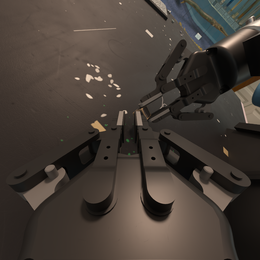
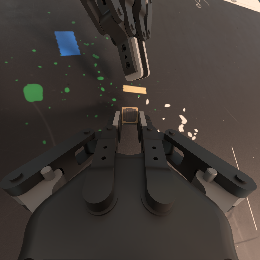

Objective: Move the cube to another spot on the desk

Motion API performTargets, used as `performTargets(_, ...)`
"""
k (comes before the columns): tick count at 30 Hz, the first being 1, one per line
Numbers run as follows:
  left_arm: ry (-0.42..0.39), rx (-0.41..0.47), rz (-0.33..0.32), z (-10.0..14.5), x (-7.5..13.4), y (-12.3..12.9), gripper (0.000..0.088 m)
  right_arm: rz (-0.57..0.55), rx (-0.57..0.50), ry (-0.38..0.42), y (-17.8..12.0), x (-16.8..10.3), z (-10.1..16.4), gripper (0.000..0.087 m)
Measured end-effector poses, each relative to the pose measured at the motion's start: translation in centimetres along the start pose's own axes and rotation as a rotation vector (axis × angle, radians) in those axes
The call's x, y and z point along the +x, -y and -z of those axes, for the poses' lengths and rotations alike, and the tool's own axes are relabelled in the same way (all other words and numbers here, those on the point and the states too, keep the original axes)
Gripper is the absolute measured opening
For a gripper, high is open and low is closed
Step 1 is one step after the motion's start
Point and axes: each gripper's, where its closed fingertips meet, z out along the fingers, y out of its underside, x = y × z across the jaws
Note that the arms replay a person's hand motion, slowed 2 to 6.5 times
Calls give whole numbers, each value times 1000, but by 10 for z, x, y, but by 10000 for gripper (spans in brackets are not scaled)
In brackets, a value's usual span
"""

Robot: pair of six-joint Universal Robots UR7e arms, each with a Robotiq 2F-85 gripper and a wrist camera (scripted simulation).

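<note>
The cube [image 2: 129, 115] is small and tan with a dark worn face. My right gripper [image 2: 129, 119] is shut on it, one pad on each side, low over the dark desk [image 2: 197, 70]; I cannot tell whether the cube touches the desk. In the left wrist view the right gripper [image 1: 145, 112] reaches in from the right with the cube [image 1: 146, 112] between its fingertips. My left gripper [image 1: 129, 119] is empty, with only a narrow slit between its pads, and its tip is right beside the cube. It hangs just beyond the cube in the right wrist view [image 2: 138, 77].
The desk carries flat marks: a tan tape strip [image 2: 134, 89], a blue patch [image 2: 67, 43], a green blot [image 2: 33, 92], and green and white flecks. A grey-topped slab [image 1: 159, 7] lies at the far edge. A low dark block [image 1: 247, 128] sits right.
</note>
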Motion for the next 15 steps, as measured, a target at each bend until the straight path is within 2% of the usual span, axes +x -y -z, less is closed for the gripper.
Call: performTargets(15,-10,-57,-6,-5,-1,-10,116,12,-44,-1,-5,-2,-6,199)
